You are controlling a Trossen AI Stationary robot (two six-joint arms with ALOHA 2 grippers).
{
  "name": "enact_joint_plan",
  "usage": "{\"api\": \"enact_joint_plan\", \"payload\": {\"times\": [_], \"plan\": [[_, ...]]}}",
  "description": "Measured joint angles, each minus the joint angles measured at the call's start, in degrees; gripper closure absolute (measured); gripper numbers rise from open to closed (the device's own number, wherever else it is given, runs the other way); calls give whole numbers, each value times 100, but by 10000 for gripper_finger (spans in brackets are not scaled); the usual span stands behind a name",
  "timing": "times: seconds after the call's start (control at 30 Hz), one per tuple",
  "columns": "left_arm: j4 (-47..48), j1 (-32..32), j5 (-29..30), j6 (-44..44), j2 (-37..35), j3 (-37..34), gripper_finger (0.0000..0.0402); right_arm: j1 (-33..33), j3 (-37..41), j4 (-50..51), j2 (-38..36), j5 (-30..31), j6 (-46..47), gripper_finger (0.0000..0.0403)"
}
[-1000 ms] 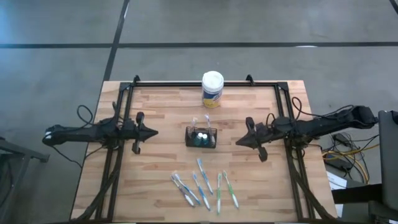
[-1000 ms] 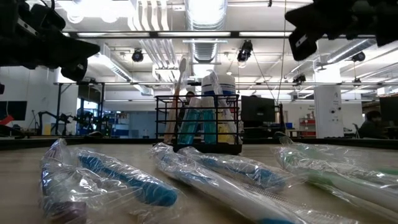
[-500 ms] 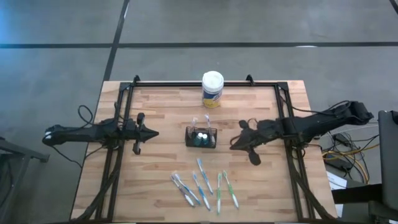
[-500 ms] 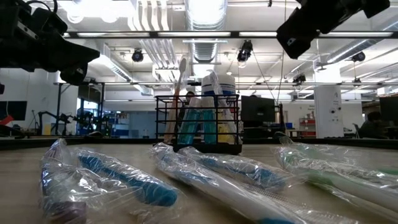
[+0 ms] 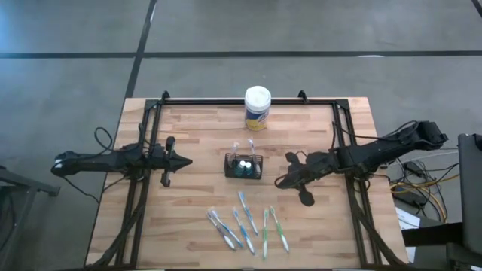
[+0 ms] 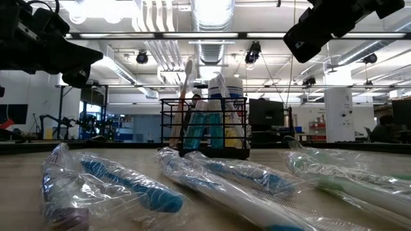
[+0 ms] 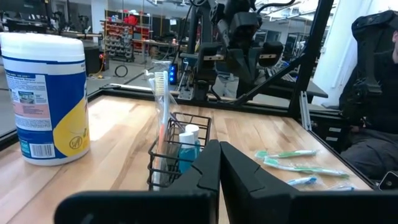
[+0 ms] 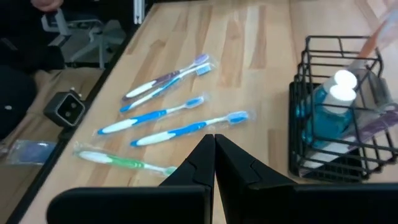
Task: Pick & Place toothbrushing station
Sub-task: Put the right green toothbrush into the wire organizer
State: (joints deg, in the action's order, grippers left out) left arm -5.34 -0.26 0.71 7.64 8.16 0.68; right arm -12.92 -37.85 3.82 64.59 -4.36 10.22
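Note:
The black wire-mesh caddy [image 5: 243,165] stands on its base at the table's middle. It holds two white-capped blue tubes [image 8: 339,87] and two upright wrapped toothbrushes [image 7: 160,93]. Several wrapped blue and green toothbrushes [image 5: 248,226] lie flat on the table nearer the front edge. My left gripper [image 5: 188,159] hovers shut to the left of the caddy, pointing level at it. My right gripper [image 5: 279,182] hangs shut to the caddy's right, tilted down toward the loose toothbrushes [image 8: 186,132]. Neither gripper holds anything.
A white-lidded canister with a yellow label [image 5: 257,108] stands at the far edge behind the caddy. Black frame rails [image 5: 151,128] run along the table's left, right and far sides. Bare wood lies between the caddy and each gripper.
My right gripper has moved toward the table's left and near edges, closer to the caddy and the loose toothbrushes. It has tipped from near level to slanting downward and has stayed shut. The caddy and the toothbrushes have not moved.

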Motion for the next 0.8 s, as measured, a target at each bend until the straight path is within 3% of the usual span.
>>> {"api": "enact_joint_plan", "payload": {"times": [0.8], "plan": [[2,1,0,-31,0,-1,389,-110,-9,24,-34,-9,74,394]]}}
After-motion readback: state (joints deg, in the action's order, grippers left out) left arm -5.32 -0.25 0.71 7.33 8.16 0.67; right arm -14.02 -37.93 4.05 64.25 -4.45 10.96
